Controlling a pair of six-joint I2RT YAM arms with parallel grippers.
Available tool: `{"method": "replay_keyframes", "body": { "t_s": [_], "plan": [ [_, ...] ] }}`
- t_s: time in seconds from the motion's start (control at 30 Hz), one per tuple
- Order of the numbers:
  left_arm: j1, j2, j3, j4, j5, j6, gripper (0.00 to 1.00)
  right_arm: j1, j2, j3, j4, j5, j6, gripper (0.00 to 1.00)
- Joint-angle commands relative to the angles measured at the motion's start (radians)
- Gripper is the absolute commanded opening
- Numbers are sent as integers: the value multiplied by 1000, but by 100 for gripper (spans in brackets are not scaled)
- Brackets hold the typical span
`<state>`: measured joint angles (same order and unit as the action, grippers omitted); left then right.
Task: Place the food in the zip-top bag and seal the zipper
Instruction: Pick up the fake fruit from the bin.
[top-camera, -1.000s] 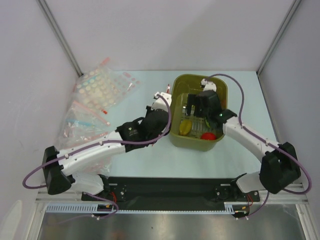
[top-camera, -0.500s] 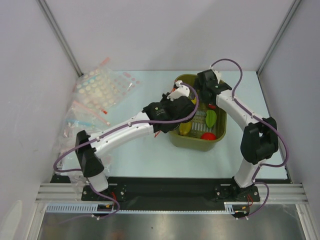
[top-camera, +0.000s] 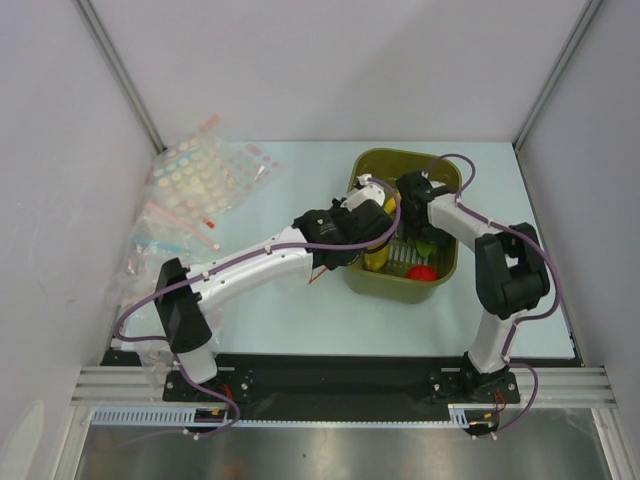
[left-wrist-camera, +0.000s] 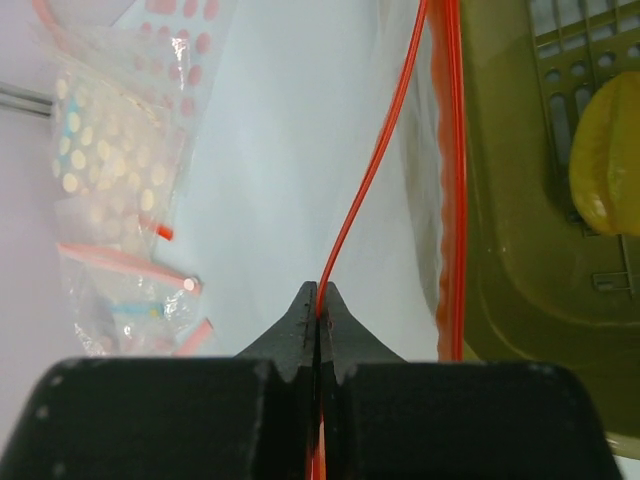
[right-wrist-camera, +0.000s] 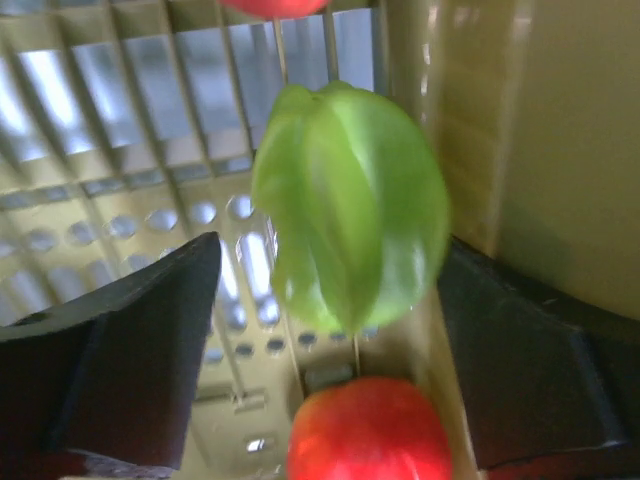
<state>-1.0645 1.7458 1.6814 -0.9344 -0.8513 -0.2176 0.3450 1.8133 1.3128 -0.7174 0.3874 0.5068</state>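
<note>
The zip-top bag (left-wrist-camera: 415, 200) hangs clear beside the basket's left wall. My left gripper (left-wrist-camera: 319, 300) is shut on its orange-red zipper (left-wrist-camera: 372, 170); in the top view the gripper (top-camera: 328, 262) sits left of the basket, with a bit of the strip (top-camera: 316, 277) below it. My right gripper (right-wrist-camera: 330, 270) is open inside the basket, its fingers either side of the green piece (right-wrist-camera: 350, 205), not closed on it. A red fruit (right-wrist-camera: 368, 430) lies just below. From above, the right gripper (top-camera: 422, 232), green piece (top-camera: 425, 244), red fruit (top-camera: 420, 272) and yellow fruit (top-camera: 376, 256) show.
The olive-green basket (top-camera: 400, 155) stands at the centre right and fills the right of the left wrist view (left-wrist-camera: 530, 280). A pile of other clear bags (top-camera: 190, 200) with dots and pink strips lies at the far left.
My left gripper has stayed by the basket's left edge, holding the strip. My right gripper has moved from the basket's far rim down over the green piece.
</note>
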Motion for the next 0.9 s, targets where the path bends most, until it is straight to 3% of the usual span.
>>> {"method": "replay_keyframes", "body": {
  "t_s": [0.0, 0.13, 0.27, 0.3, 0.63, 0.87],
  "plan": [
    [1, -37, 3, 57, 46, -6, 0, -8, 56, -3, 47, 28, -36, 88],
    [3, -46, -11, 75, 54, -22, 0, -9, -4, -12, 61, -28, -56, 62],
    [0, -66, -18, 77, 81, -63, 0, -11, -107, -12, 59, -114, -77, 24],
    [1, -75, -35, 95, 102, -65, 0, -11, -126, -9, 56, -151, -73, 21],
    [1, -232, -259, 305, 214, 3, 0, -11, -391, 34, 125, -468, -96, 17],
    [21, -351, -380, 428, 340, -23, 0, -8, -520, 31, 254, -728, 4, 16]
  ]
}}
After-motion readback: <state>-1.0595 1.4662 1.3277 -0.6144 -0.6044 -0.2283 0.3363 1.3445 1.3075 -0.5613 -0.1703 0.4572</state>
